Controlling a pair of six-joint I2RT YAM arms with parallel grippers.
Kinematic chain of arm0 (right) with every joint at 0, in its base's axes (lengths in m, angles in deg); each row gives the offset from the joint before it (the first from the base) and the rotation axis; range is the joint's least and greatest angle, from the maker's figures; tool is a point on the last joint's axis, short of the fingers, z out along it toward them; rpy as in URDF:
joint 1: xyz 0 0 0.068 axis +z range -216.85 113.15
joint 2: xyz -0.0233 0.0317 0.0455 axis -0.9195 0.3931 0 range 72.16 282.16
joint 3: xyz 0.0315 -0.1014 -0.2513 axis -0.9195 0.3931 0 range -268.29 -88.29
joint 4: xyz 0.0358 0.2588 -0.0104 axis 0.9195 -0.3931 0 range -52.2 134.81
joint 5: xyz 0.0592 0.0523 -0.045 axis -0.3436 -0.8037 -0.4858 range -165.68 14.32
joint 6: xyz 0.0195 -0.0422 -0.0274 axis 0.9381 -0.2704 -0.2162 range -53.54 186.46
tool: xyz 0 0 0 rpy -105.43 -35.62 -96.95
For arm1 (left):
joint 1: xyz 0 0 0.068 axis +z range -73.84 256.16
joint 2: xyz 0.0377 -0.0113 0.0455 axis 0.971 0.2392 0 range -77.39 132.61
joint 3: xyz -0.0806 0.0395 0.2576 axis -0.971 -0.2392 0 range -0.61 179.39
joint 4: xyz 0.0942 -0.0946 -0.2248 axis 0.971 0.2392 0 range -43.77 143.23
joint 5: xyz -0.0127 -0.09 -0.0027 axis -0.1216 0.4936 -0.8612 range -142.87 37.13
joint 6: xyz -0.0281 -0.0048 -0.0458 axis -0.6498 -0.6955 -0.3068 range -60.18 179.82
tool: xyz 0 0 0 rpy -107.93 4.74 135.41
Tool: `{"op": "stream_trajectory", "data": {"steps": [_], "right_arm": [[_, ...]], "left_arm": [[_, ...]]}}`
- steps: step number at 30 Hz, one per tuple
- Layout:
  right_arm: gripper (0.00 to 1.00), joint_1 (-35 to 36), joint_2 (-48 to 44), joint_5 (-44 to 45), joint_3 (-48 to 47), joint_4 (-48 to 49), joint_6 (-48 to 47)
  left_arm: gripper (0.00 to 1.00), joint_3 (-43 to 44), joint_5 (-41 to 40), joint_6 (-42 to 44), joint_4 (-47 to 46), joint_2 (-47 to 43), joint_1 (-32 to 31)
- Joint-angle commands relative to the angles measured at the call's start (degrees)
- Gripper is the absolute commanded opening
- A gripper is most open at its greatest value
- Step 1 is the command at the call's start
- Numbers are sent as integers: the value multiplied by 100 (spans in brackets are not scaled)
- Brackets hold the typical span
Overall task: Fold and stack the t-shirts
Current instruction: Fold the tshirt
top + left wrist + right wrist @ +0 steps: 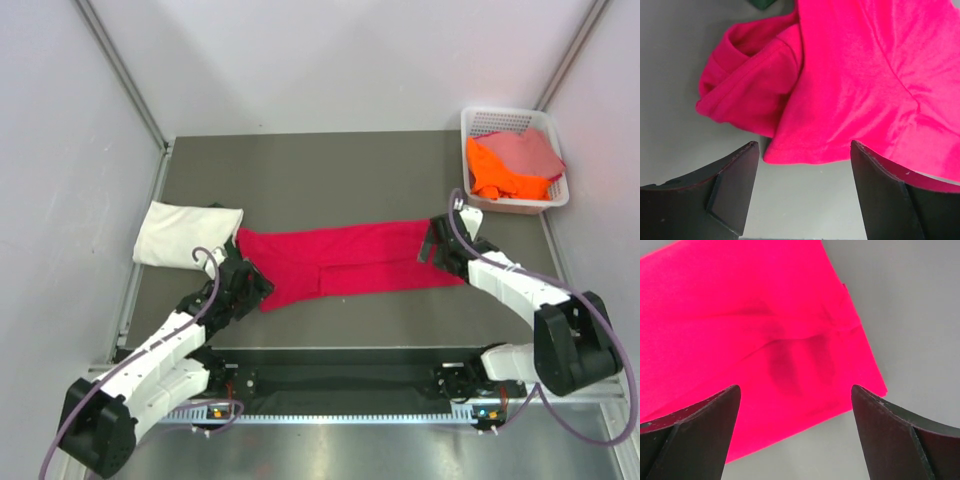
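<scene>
A crimson-red t-shirt (345,258) lies folded into a long strip across the middle of the table. My left gripper (250,285) is open and empty just off its left end, where a sleeve (747,85) is bunched; the shirt's edge (840,100) lies beyond the fingertips. My right gripper (437,245) is open and empty at the strip's right end (765,340), with the fingers (885,430) apart over the shirt's corner. A folded cream-white t-shirt (185,235) lies at the left. Orange (500,175) and dusty pink (525,150) t-shirts sit in the basket.
A white plastic lattice basket (482,122) stands at the back right corner. White walls close in the table on three sides. The table's near edge runs along a black rail (340,385) between the arm bases.
</scene>
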Motion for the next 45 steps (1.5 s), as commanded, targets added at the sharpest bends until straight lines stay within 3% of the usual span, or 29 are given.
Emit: {"op": "stream_trajectory", "data": {"steps": [1, 16, 23, 45], "right_arm": [[92, -94, 300, 228, -329, 46, 58], [91, -208, 1549, -203, -620, 302, 225], [88, -226, 987, -229, -224, 214, 665], [82, 11, 714, -1109, 321, -111, 630]], "left_arm": [[79, -36, -233, -36, -546, 224, -29], [79, -105, -146, -299, -1046, 1008, -29], [77, 61, -190, -238, -1530, 1534, -28], [76, 1063, -225, 307, -1996, 3477, 68]]}}
